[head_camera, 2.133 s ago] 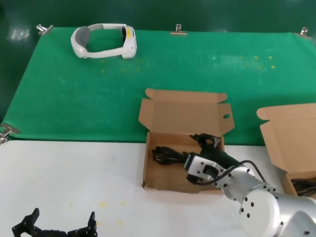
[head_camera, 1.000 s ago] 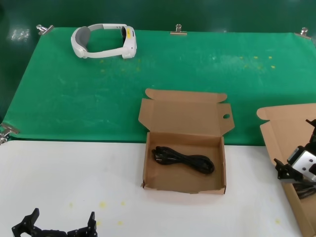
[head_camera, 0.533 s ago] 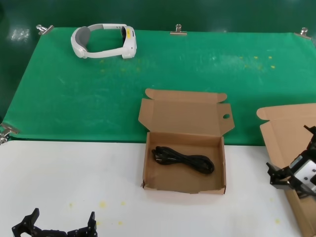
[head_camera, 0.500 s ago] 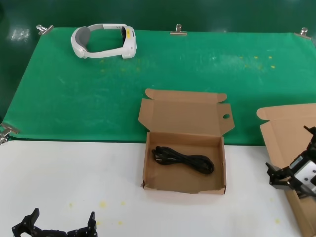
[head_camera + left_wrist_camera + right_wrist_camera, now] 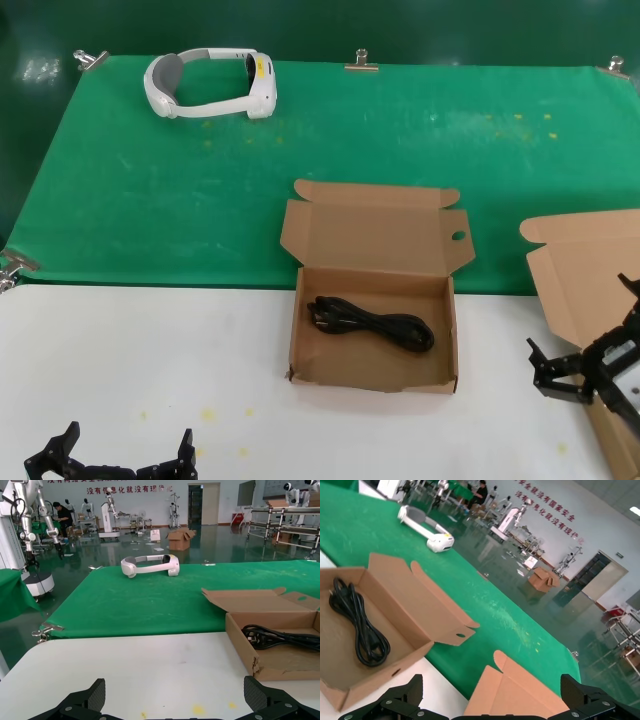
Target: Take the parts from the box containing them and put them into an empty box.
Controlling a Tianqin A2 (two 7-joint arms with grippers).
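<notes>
I'm holding the right gripper (image 5: 582,366) spread, empty, over the source box (image 5: 585,280) — cords hidden beneath; left gripper (image 5: 112,462) idling, spread too.

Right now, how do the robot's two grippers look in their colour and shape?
Both are matte black. The left gripper has angular, jagged fingers spread wide. The right gripper has similar claw-like black fingers, with a light grey block on the wrist behind them.

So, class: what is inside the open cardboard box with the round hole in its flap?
One coiled black cord lies on the floor of the holed box, nothing else visible. The near wall hides a strip of the floor behind it.
</notes>
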